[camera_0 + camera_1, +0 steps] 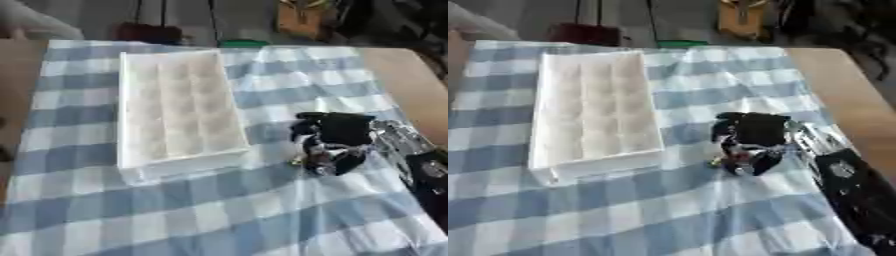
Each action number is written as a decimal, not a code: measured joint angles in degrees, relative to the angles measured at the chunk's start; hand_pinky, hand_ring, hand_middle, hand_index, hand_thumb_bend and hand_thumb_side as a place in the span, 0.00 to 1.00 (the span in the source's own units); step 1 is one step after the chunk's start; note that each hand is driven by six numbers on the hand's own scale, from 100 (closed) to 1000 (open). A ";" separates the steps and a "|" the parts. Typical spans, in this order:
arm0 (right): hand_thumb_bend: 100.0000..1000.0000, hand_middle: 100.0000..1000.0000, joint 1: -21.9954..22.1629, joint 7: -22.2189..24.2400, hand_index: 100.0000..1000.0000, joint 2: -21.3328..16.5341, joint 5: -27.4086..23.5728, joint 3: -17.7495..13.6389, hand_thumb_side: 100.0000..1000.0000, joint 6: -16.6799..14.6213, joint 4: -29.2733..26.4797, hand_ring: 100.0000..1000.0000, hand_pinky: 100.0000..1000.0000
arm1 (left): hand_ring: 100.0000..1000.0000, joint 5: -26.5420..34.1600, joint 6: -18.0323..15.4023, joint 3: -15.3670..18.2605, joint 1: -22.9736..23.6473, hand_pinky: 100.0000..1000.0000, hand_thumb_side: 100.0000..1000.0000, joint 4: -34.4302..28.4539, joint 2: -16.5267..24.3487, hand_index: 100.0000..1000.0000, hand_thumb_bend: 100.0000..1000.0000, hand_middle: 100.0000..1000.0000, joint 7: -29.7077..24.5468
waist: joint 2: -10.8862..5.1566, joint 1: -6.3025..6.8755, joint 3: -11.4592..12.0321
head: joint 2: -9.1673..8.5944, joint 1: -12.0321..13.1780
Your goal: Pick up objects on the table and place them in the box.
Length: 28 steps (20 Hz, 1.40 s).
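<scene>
A white box (pixel 131 107) divided into several shallow compartments lies on the blue-and-white checked cloth, left of centre, and its compartments look empty. My right hand (pixel 337 132) comes in from the lower right and rests low over the cloth just to the right of the box's near corner. Its black fingers (pixel 317 159) curl downward. A small yellowish object (pixel 297 161) peeks out at the fingertips, mostly hidden by them. I cannot make out its shape. My left hand shows in neither view.
The checked cloth (pixel 219 210) covers most of a wooden table (pixel 407 82), whose bare top shows at the right and far left. Beyond the far edge stand a dark red thing (pixel 149 32) and a brown box (pixel 306 20) on the floor.
</scene>
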 measured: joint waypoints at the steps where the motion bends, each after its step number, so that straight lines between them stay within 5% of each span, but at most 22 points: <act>1: 0.11 0.73 -0.12 -0.62 0.46 0.17 0.21 -0.15 0.33 0.01 0.18 0.86 0.99 | 0.75 0.00 0.00 0.00 0.00 0.46 0.46 0.00 0.00 0.88 0.81 0.76 0.00 | 0.00 0.00 0.00 | 0.00 0.00; 15: 0.07 0.70 -0.04 -7.53 0.43 0.41 3.13 -0.89 0.28 0.02 1.69 0.84 0.97 | 0.75 0.00 0.00 0.00 -0.01 0.46 0.47 0.00 0.00 0.88 0.81 0.76 0.00 | 0.03 0.02 -0.05 | 0.00 -0.01; 17: 0.00 0.69 0.15 -7.77 0.42 0.40 2.37 -1.19 0.19 0.10 1.40 0.82 0.96 | 0.75 0.00 0.00 0.00 -0.01 0.46 0.47 0.00 0.00 0.88 0.81 0.76 0.00 | 0.03 0.02 -0.10 | 0.00 0.00; 22: 0.00 0.67 0.45 -6.30 0.40 0.10 -5.84 -2.30 0.12 0.14 -2.37 0.80 0.95 | 0.75 0.00 0.01 0.00 -0.01 0.46 0.47 0.00 0.00 0.88 0.81 0.76 0.00 | 0.03 0.02 -0.24 | 0.00 0.01; 28: 0.00 0.66 -0.53 1.84 0.39 -0.33 -19.76 -3.51 0.07 0.13 -8.41 0.79 0.95 | 0.75 0.00 0.07 0.00 -0.01 0.46 0.46 0.00 0.00 0.88 0.81 0.76 0.00 | 0.02 0.01 -0.24 | 0.00 0.02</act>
